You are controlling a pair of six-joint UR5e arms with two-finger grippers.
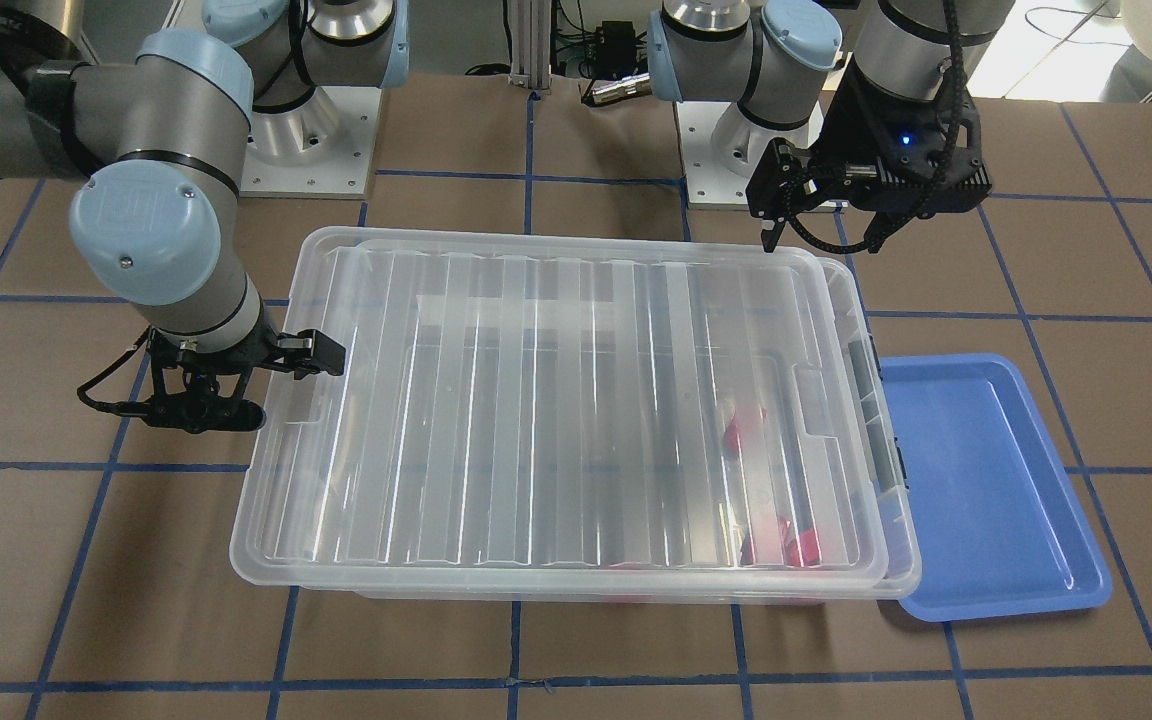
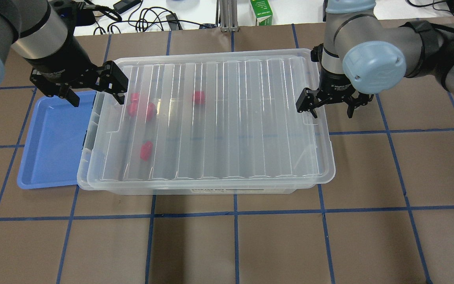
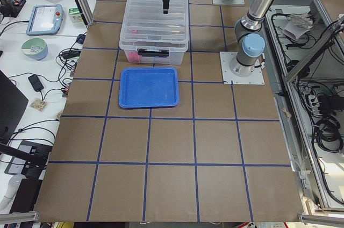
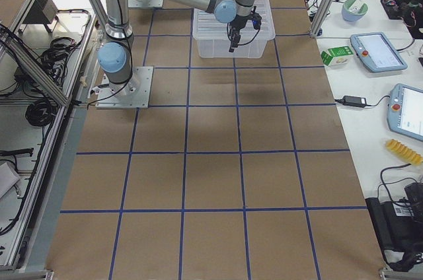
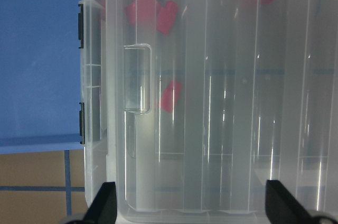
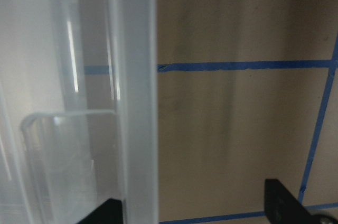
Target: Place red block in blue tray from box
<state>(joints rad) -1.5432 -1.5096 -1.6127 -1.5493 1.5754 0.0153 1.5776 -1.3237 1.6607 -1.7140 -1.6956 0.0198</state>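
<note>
Presently the red blocks lie inside the lidded box (image 2: pixel 231 118), at its tray (image 2: pixel 53 138) end; left gripper (image 2: pixel 95 88) and right gripper (image 2: pixel 327 108) flank the box, jaws apart; blocks seem light, rigid, slick: pinch flat sides.

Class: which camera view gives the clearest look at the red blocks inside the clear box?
The left wrist view: the red blocks show separately through the lid. The overhead view shows them smaller and blurrier. The front view gives faint smears; the rest show almost nothing.

Brown tabletop (image 2: pixel 278 248), blue tape grid (image 2: pixel 235 215), cluttered white benches (image 4: pixel 370 135).
</note>
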